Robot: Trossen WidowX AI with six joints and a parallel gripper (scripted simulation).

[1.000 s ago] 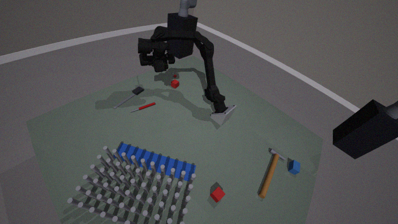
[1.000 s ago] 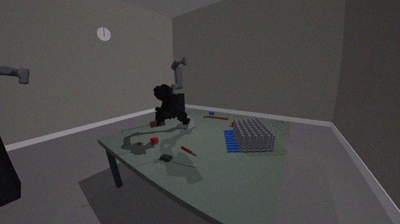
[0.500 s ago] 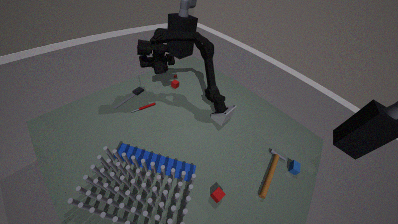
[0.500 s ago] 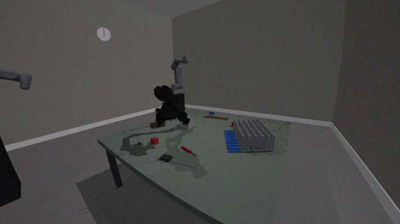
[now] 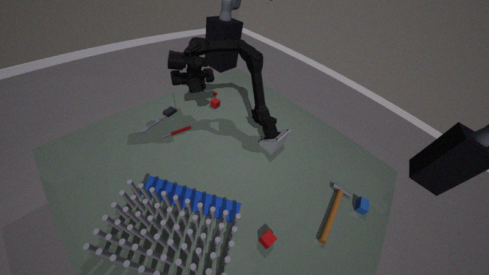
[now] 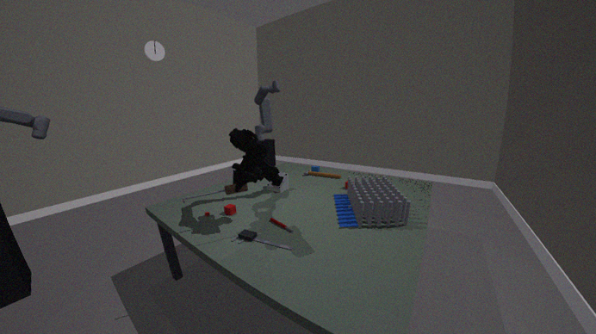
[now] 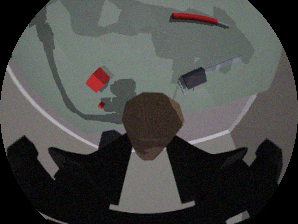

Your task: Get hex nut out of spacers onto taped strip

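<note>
My gripper [image 5: 194,77] [image 6: 237,183] [image 7: 149,133] is shut on the brown handle [image 6: 231,189] [image 7: 152,120] of a thin rod tool. It is raised over the far end of the table, away from the spacers. In the exterior view the rod [image 6: 204,194] reaches left from the handle, with a short bent tip; the top view does not show it clearly. The grey spacers [image 5: 176,227] [image 6: 378,202] stand upright in rows. The blue taped strip [image 5: 235,207] [image 6: 341,205] lies along their front edge. The hex nut cannot be made out.
A dark-handled tool [image 5: 170,111] [image 6: 247,234] [image 7: 194,78], a red tool [image 5: 180,130] [image 6: 279,222] [image 7: 192,19] and a red cube [image 5: 214,103] [image 6: 230,209] [image 7: 97,80] lie near the arm. A hammer [image 5: 330,217] [image 6: 324,175], another red cube [image 5: 268,239] and a blue cube [image 5: 361,205] [image 6: 314,168] lie beside the field.
</note>
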